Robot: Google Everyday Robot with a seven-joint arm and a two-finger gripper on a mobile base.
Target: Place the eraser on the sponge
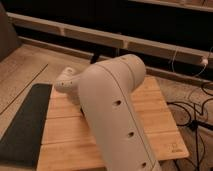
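Filling the middle of the view, white robot arm point(115, 110) runs from bottom right up over the wooden table point(62, 137), its rounded joint point(67, 81) poking out to the left above the boards. Gripper is hidden somewhere behind the arm's bulk, so cannot tell if it is apart, together or clamped on anything; sponge and eraser don't show on the uncovered parts of the table. Dark mat point(25, 120) lies flat along the table's left edge, black cables point(192, 112) on the floor at right.
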